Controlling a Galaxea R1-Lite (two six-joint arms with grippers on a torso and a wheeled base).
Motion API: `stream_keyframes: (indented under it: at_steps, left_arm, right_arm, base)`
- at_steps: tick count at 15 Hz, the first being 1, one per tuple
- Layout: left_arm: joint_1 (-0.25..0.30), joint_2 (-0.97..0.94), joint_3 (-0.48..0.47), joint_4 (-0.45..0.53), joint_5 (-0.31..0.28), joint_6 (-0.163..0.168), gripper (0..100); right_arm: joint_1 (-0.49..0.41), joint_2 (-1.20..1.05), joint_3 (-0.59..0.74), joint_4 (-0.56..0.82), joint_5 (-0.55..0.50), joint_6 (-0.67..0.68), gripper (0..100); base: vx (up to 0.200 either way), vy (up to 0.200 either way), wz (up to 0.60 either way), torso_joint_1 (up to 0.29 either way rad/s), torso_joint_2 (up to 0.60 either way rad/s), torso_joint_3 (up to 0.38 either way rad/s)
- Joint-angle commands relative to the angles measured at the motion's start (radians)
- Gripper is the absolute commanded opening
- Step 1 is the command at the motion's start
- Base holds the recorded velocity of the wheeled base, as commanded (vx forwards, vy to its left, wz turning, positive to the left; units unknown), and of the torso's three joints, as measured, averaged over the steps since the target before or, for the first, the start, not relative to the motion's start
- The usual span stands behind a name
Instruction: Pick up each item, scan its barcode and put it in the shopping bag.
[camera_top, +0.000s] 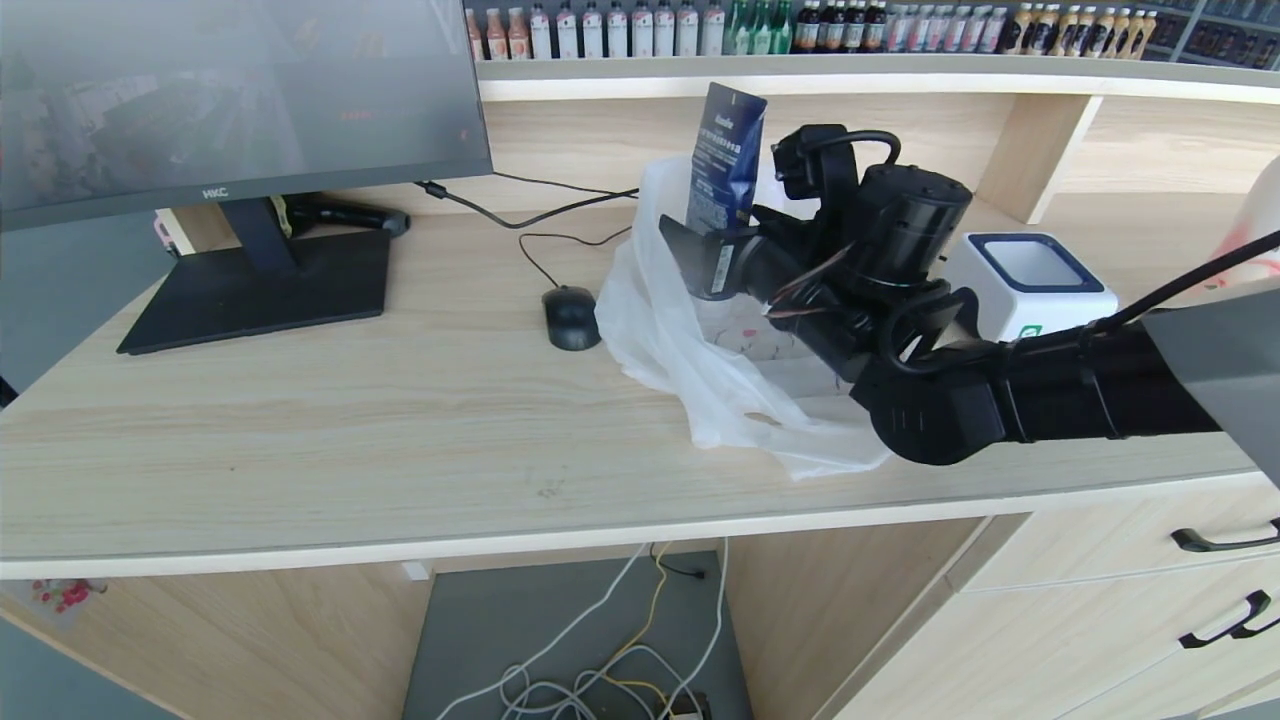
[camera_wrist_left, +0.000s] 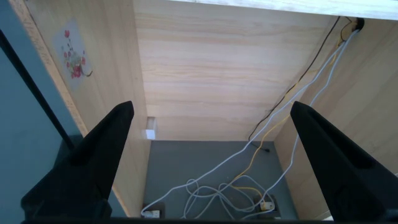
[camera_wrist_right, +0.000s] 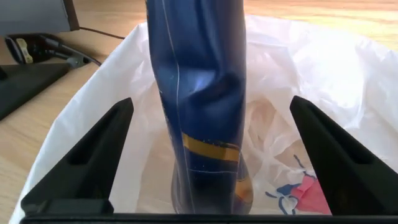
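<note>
- The counter (camera_top: 350, 430) carries the white shopping bag (camera_top: 680, 370), slumped open near the scanner (camera_top: 1030, 280); we judge its soft mouth could fold shut under a falling item.
- The blue pouch (camera_top: 725, 160) stands upright in the bag's mouth, top well above the rim; tall and limp, it may tip out onto the counter.
- The right gripper (camera_top: 712, 250) sits at the bag, fingers spread either side of the pouch without touching it; a careless pull-back could snag plastic and drag the bag.
- The left gripper (camera_wrist_left: 208, 112) hangs below the counter, fingers apart, holding nothing.

Spread end effector (camera_wrist_left: 211, 104), cables (camera_wrist_left: 214, 190) beyond.
</note>
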Motion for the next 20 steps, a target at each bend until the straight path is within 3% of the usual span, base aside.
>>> stream_keyframes:
  at_steps: [1,4,10,13,17,20]
  left_arm:
    - [0.000,0.000,0.000,0.000,0.000,0.000,100]
    - [0.000,0.000,0.000,0.000,0.000,0.000,100]
    - [0.000,0.000,0.000,0.000,0.000,0.000,100]
    - [0.000,0.000,0.000,0.000,0.000,0.000,100]
    - [0.000,0.000,0.000,0.000,0.000,0.000,100]
    - [-0.002,0.000,0.000,0.002,-0.001,0.015,100]
  right_arm:
    - [0.000,-0.048,0.013,0.000,0.000,0.000,100]
    - [0.000,-0.117,0.110,-0.020,0.000,-0.002,100]
    - [0.002,-0.295,0.469,-0.237,-0.003,-0.008,100]
    - [0.011,-0.339,0.561,-0.329,-0.002,-0.017,100]
    - [0.039,-0.338,0.723,-0.554,0.000,-0.034,100]
    - [0.045,-0.330,0.734,-0.570,0.000,-0.060,100]
  base:
    - [0.000,0.000,0.00,0.000,0.00,0.000]
    - [0.000,0.000,0.00,0.000,0.00,0.000]
    - [0.000,0.000,0.00,0.000,0.00,0.000]
    - [0.000,0.000,0.00,0.000,0.00,0.000]
    - [0.000,0.000,0.00,0.000,0.00,0.000]
    - [0.000,0.000,0.00,0.000,0.00,0.000]
